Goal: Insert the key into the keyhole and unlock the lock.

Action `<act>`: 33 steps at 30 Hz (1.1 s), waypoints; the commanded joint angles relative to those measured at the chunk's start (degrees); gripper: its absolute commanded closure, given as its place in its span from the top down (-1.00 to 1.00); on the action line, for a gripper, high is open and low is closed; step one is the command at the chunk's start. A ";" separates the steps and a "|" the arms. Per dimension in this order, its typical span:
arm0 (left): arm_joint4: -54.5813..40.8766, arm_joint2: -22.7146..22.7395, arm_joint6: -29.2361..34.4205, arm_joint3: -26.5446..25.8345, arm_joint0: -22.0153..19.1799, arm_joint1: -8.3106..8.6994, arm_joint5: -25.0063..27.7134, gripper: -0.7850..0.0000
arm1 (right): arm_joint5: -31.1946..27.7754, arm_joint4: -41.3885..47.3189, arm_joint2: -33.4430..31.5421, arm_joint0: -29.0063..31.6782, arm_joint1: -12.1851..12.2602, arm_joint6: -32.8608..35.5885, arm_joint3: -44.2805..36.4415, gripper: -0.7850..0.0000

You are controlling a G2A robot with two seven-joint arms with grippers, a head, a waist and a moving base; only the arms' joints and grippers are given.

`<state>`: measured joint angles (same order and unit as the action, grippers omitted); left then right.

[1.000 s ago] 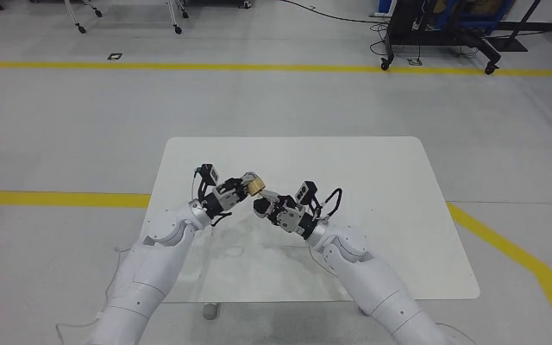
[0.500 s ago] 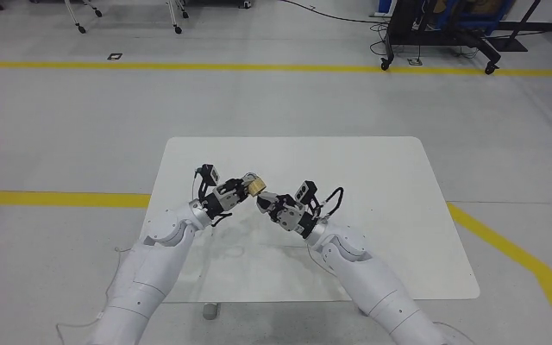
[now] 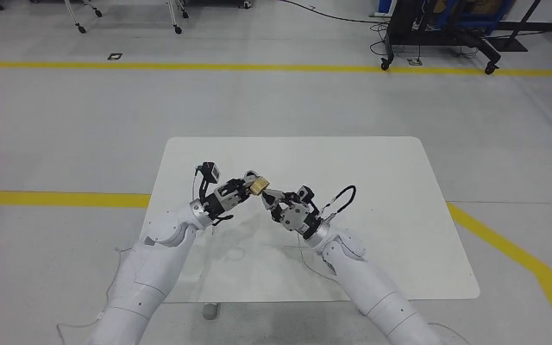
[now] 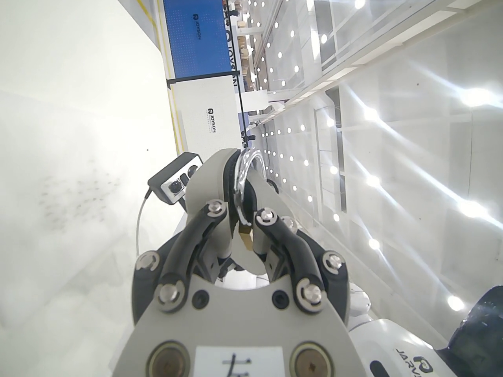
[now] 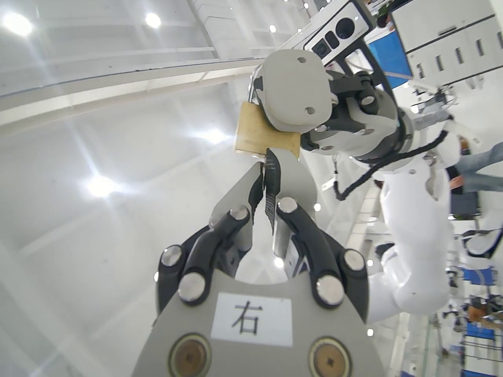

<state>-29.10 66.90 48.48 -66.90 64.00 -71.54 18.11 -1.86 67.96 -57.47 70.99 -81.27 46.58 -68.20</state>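
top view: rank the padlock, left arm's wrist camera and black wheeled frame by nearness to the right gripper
1. padlock: right at the tips of the right gripper, above the table's middle.
2. left arm's wrist camera: further out on the left side, over the table.
3. black wheeled frame: off the table, on the far floor to the right.

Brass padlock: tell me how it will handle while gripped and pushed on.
The brass padlock looks like solid metal, so it is probably rigid and heavy for its size. Its polished steel shackle may be slippery. The left gripper clamps its fingers near the shackle end, leaving the body jutting out, so a push there might pivot it.
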 commanded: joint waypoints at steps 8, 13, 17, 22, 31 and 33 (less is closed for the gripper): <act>1.05 0.68 -2.41 -0.55 0.67 0.04 2.54 -1.00 | 4.40 6.24 -0.28 -0.88 -0.69 3.32 2.21 -1.00; 3.46 1.00 -5.08 -0.26 0.58 0.09 3.06 -1.00 | 2.31 1.88 0.05 -1.13 -0.68 2.44 2.23 1.00; 7.26 0.68 -7.17 -0.84 0.90 0.15 3.97 -1.00 | -6.00 -8.78 -0.45 -1.06 -0.17 -1.51 1.70 1.00; 9.46 0.74 -9.96 -1.48 1.36 0.16 3.64 -1.00 | -12.01 -16.33 -3.80 0.47 1.01 -1.78 0.18 1.00; 22.59 -1.55 -17.25 -2.95 0.65 0.08 0.05 -1.00 | -20.97 -32.20 -18.06 9.13 5.03 -7.05 -9.56 1.00; 26.08 -3.87 -18.13 -3.21 -0.13 -0.31 -3.00 -1.00 | -21.67 -31.11 -22.17 11.96 5.70 -7.95 -12.85 1.00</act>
<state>-5.55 64.63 30.94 -70.01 64.41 -71.60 17.33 -23.31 36.00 -76.79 81.11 -75.95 39.00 -78.93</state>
